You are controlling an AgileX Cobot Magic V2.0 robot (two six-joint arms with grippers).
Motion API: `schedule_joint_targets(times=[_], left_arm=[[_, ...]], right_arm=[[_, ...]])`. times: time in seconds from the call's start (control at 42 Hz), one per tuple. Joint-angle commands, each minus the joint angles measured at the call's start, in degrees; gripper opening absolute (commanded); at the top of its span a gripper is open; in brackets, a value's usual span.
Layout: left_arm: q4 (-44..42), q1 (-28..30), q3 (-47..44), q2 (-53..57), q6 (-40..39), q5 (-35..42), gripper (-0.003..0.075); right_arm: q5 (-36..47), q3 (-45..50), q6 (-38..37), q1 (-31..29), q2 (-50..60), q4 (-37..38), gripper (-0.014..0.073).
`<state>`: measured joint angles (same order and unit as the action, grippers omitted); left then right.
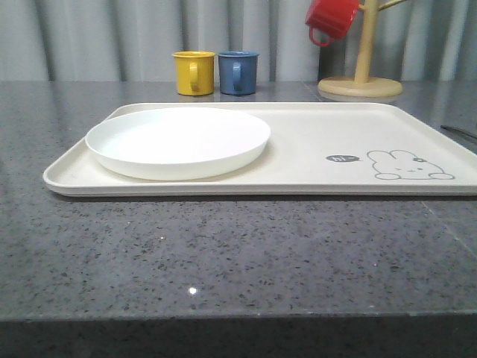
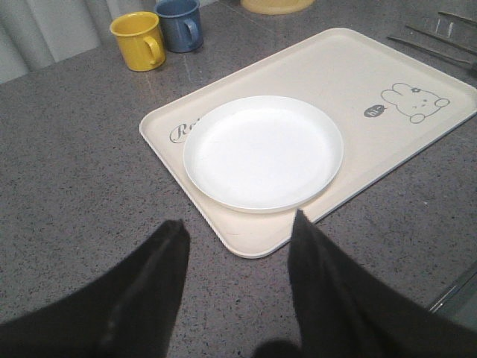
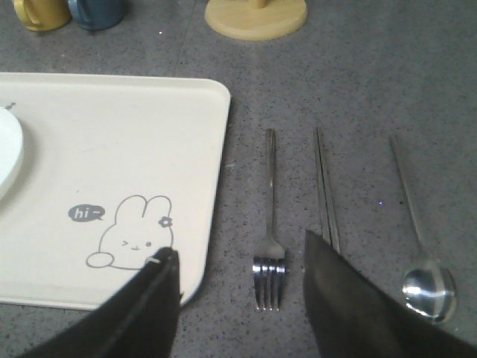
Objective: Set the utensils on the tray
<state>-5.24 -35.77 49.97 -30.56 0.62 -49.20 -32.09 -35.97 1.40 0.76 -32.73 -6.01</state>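
Note:
The cream tray (image 1: 313, 160) with its bunny drawing lies across the table, also seen in the left wrist view as tray (image 2: 350, 82) and in the right wrist view as tray (image 3: 112, 164). To the right of it on the counter lie a silver fork (image 3: 270, 224), a pair of chopsticks (image 3: 326, 186) and a spoon (image 3: 417, 246), all side by side. My right gripper (image 3: 238, 257) hovers open above the fork's tines, holding nothing. My left gripper (image 2: 237, 227) hangs open over the tray's near left corner, also empty. The utensils (image 2: 436, 37) show faintly past the tray's far end.
A round white plate (image 1: 177, 140) sits on the tray's left half. Behind the tray stand a yellow mug (image 1: 194, 72) and a blue mug (image 1: 238, 71). A wooden mug tree (image 1: 361, 74) with a red mug (image 1: 332, 19) stands at the back right.

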Motion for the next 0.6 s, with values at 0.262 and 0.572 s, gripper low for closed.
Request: schedule_joint_targets(times=[0.262,0.572], left_arm=[[-0.3,-0.4,1.5,-0.3,-0.6,4.4,0.0311],[-0.3,-0.4,1.5,-0.3,-0.6,4.4,0.0311]], right_arm=[[-8.5,-14.3,0.4,-0.2,-10.4,-1.0,0.0411],[-27.2,-30.6,0.2,-0.5,-31.9,5.4,0.0411]])
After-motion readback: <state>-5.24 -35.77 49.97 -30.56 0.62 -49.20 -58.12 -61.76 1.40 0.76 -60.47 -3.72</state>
